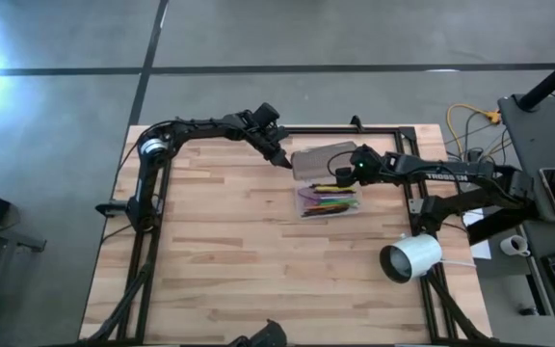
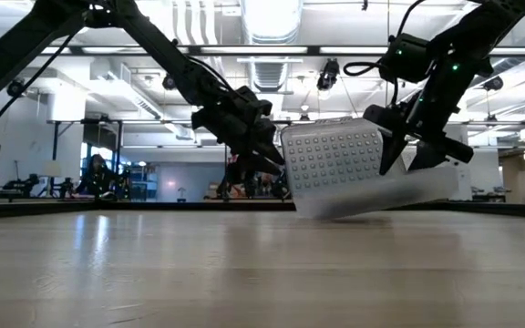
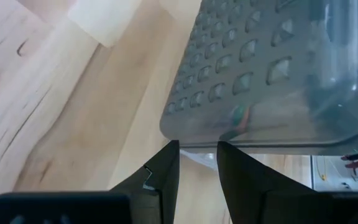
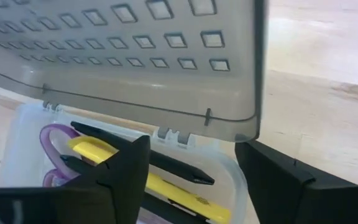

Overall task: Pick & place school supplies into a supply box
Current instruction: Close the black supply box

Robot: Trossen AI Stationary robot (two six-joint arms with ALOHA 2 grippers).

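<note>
Box (image 1: 330, 200) mid-counter (image 1: 220, 251), lid (image 1: 322, 160) half raised, a gripper at either end.

Left gripper (image 1: 282, 161) just left of the lid's edge, fingers (image 3: 160, 180) slightly apart, empty. Inside the box: pens (image 1: 331, 202), yellow marker (image 4: 148, 180), purple scissors (image 4: 55, 140). Right gripper (image 1: 347, 174) over the box's right end, fingers wide apart, holding nothing. White cylinder (image 1: 410, 258) well right of the box.

Supply box (image 1: 328, 200): clear body, grey lid (image 4: 129, 56) with a grid of square dimples. Contents: purple scissors (image 4: 53, 140), yellow marker (image 4: 95, 151), black pen (image 4: 173, 167).
</note>
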